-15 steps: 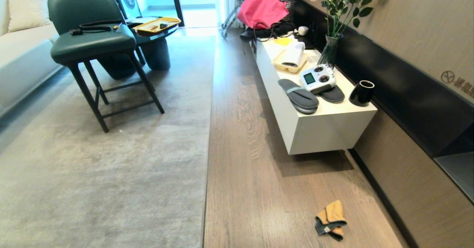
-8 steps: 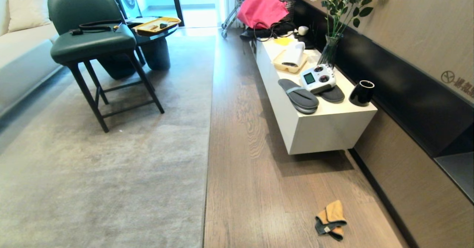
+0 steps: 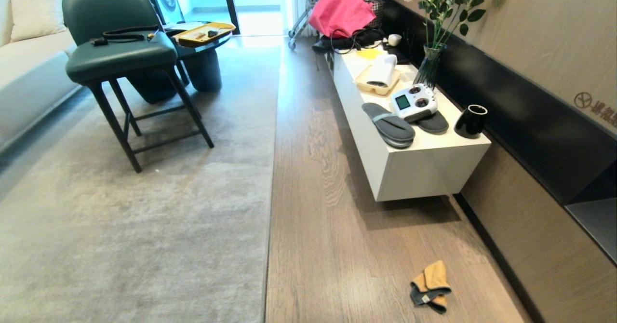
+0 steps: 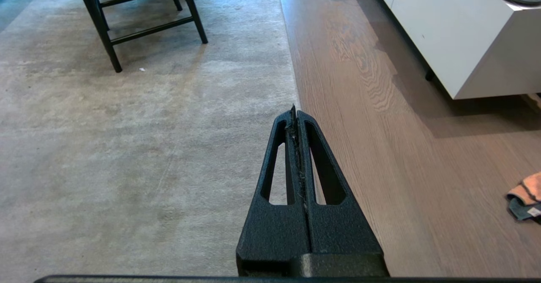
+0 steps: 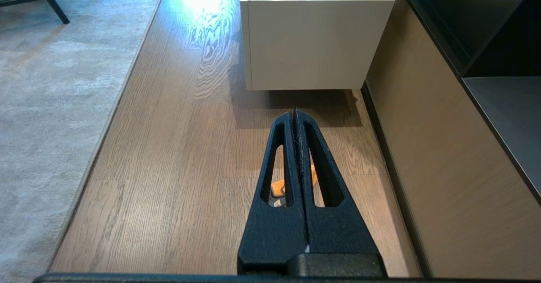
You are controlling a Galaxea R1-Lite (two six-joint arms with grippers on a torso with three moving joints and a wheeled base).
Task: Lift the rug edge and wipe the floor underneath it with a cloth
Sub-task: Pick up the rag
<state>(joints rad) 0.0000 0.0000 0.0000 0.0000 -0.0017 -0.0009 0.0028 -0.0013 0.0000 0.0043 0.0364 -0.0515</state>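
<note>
Jaws closed and empty on both arms — left gripper [image 4: 294, 110] hangs above the rug edge [image 4: 290, 84], right gripper [image 5: 295, 113] hangs over the floor [image 5: 177, 148], with the cloth [image 5: 279, 187] partly hidden behind its fingers. Neither arm shows in the head view. Rug edge [image 3: 270, 188] lies flat on the floor [image 3: 328, 207], running straight away from the robot. Cloth [image 3: 430, 286] sits crumpled on bare planks, well apart from the rug, near the wall panel, orange-tan with a grey part. White cabinet [image 3: 414, 168] stands beyond it, carrying grey slippers [image 3: 389, 126], a white controller [image 3: 413, 102], a black cup [image 3: 470, 120]. Green chair [image 3: 115, 48] stands on the rug — pink bag [image 3: 340, 9] at the far end.
</note>
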